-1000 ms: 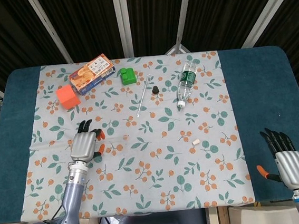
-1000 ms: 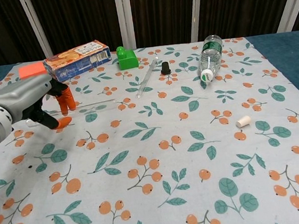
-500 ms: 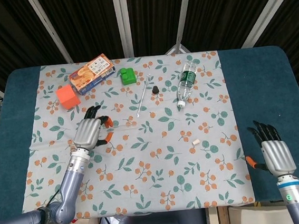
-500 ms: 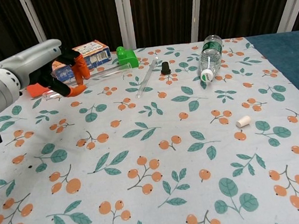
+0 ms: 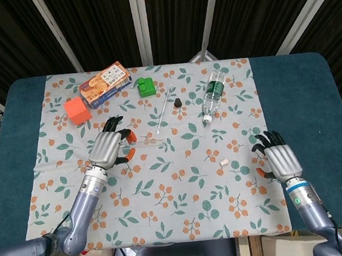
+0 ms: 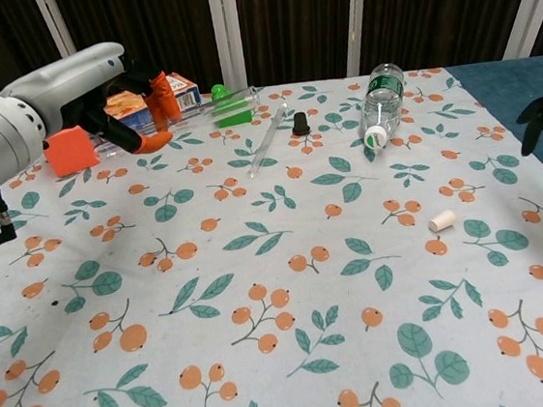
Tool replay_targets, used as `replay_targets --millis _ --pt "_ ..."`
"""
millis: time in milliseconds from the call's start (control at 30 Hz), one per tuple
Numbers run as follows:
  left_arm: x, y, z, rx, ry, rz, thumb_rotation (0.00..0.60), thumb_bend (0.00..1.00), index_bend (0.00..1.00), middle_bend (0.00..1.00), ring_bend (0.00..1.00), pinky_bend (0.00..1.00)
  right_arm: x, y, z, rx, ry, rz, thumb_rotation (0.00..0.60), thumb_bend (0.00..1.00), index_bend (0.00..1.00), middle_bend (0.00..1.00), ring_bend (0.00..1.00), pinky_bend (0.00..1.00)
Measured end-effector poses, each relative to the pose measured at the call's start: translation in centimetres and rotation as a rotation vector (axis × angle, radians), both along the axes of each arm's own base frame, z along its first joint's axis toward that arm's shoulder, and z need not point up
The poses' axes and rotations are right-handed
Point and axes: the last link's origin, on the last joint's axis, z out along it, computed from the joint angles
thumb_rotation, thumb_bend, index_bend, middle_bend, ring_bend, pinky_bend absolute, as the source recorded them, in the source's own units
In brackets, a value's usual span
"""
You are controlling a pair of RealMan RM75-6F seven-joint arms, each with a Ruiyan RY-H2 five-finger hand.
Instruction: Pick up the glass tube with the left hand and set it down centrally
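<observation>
While the right hand [image 5: 282,161] hovers with fingers spread and empty, the left hand [image 5: 108,150] pinches the tube [image 5: 149,141] above the desk [image 5: 288,86] — carry step; next, lower it mid-cloth.

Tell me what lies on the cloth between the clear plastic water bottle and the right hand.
In the head view, only a small white cork-like stopper lies between the clear plastic water bottle and the right hand; otherwise patterned cloth.

Clear glossy glass tube [image 6: 205,108]; matt printed cloth [image 5: 177,188]; smooth metallic-grey left hand [image 5: 107,149].
</observation>
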Motion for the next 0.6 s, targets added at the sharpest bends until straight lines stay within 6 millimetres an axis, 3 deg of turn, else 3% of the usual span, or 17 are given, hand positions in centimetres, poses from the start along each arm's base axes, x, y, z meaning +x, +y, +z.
replay_targets --millis 233,600 --pt "0.5 0.2 0.8 0.018 0.000 -0.011 0.600 0.68 0.53 0.50 0.08 0.00 1.2 -2.4 -2.2 0.066 0.039 0.091 0.600 0.30 0.41 0.19 0.06 0.02" --pt "0.4 0.4 1.5 0.036 0.016 -0.003 0.600 0.68 0.53 0.50 0.08 0.00 1.4 -3.5 -5.5 0.132 0.063 0.151 0.600 0.30 0.44 0.20 0.06 0.04"
